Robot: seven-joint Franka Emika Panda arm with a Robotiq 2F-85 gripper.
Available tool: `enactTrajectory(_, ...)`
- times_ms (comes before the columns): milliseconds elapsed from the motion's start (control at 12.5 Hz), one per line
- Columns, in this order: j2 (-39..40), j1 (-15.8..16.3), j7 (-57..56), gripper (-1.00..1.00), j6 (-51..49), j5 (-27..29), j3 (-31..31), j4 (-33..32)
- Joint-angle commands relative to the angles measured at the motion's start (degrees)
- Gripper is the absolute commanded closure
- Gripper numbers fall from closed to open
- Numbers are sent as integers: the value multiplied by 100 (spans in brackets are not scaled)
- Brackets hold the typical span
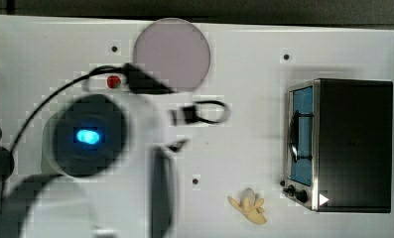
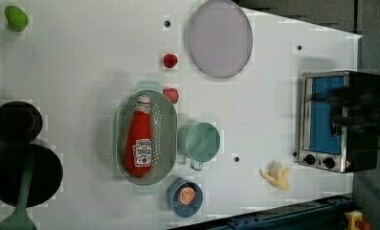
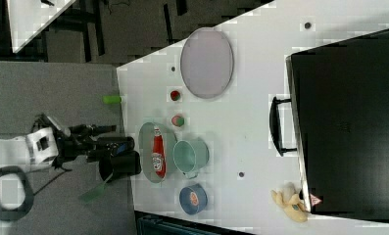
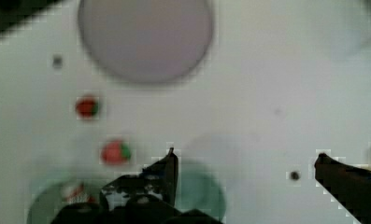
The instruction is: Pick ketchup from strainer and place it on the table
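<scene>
Ketchup point(image 2: 139, 139), red plastic w/ white cap, lies in perforated oval strainer point(image 2: 169, 120) on white counter point(image 2: 82, 57); two strawberries point(image 2: 170, 60) nearby. Gripper point(image 4: 245, 158) wide open, empty.

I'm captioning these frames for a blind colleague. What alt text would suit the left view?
A red ketchup bottle lies lengthwise in a pale green strainer on a white table, its white cap toward the two strawberries. A round green bowl and a blue bowl holding an orange slice flank the strainer; a grey-lilac plate, a toaster oven and a banana lie beyond.
</scene>
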Motion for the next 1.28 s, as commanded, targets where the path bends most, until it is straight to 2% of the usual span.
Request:
enactTrajectory(80, 182, 270, -109, -100, 438, 13, 886, -94)
enactTrajectory(640, 1264, 297, -94, -100, 1536, -27, 2356, -223)
enactTrajectory(880, 1769, 313, 233, -100, 1833, -445, 2561, -472)
enactTrajectory(1280, 2776, 419, 951, -100, 2787, -1203, 2554, -828)
